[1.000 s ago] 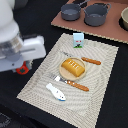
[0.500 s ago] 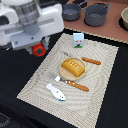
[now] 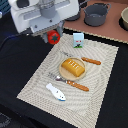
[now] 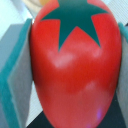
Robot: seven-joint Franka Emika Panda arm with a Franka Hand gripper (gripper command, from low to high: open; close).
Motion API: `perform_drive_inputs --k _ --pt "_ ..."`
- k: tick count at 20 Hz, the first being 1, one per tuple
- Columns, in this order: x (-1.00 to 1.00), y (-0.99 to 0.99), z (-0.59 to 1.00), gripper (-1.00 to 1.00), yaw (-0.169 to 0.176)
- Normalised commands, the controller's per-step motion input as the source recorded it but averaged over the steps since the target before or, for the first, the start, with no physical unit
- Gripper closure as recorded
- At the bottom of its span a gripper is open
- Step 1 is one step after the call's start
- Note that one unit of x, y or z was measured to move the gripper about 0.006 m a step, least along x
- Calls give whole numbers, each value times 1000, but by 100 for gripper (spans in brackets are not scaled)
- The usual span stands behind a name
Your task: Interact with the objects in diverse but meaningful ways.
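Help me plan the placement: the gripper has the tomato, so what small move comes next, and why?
Probably carry it over a bare patch of the placemat and lower it. The gripper is shut on the red tomato above the mat's far corner, and the bread loaf fills the plate.

Red tomato (image 3: 53, 36) gripped under the gripper (image 3: 53, 35), held above the striped placemat's (image 3: 40, 75) far corner; bread loaf (image 3: 73, 67) at mat centre, white carton (image 3: 78, 39) just beyond, white-and-blue piece (image 3: 55, 91) near the front, grey pot (image 3: 96, 14) behind
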Motion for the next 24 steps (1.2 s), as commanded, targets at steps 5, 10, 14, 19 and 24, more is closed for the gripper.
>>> perform_drive_inputs --k 5,10,14,19,24 --pt "980 507 381 100 0" --pt "990 355 98 100 0" --pt "957 231 -1 100 -16" --pt "957 224 0 100 -18" --pt "982 297 0 100 -2"
